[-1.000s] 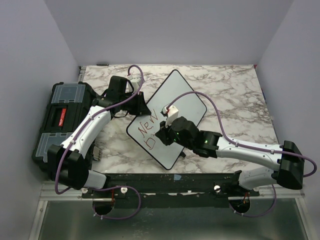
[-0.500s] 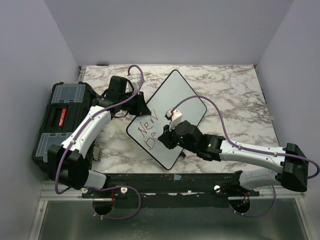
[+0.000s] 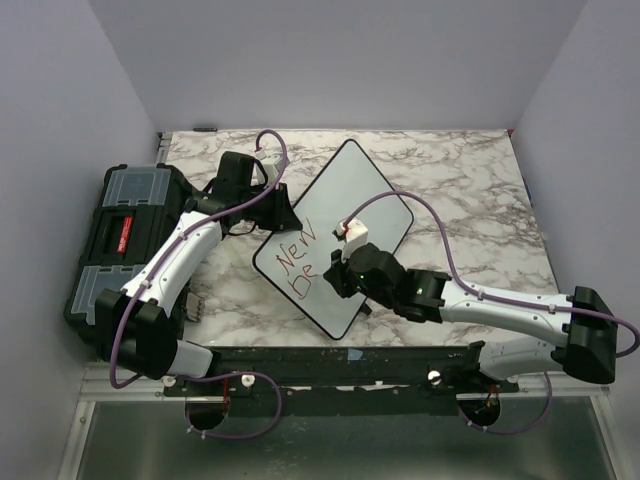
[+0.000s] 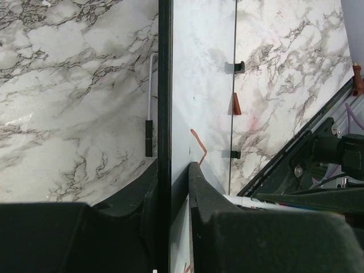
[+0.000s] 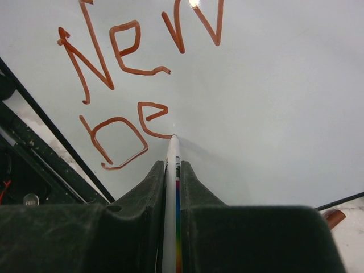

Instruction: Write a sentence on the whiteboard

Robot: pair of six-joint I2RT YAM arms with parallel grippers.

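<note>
The whiteboard (image 3: 350, 200) lies at an angle on the marble table. Red lettering on it (image 3: 298, 262) reads "New" with "Be" under it, large in the right wrist view (image 5: 122, 62). My right gripper (image 3: 338, 277) is shut on a white marker (image 5: 170, 187), its tip touching the board at the end of the "e". My left gripper (image 3: 272, 212) is shut on the whiteboard's black left frame (image 4: 164, 85), one finger on each side of the edge. The board's white face fills the right wrist view (image 5: 273, 114).
A black toolbox (image 3: 120, 240) with clear lid bins sits at the table's left edge beside my left arm. A red marker cap (image 4: 236, 104) lies by the board's near right edge. The table's front rail (image 3: 330, 355) runs just below the board's near corner.
My right gripper has moved slightly right and nearer along the board while writing. The second line has grown from a lone "B" to "Be". My left arm has not moved.
</note>
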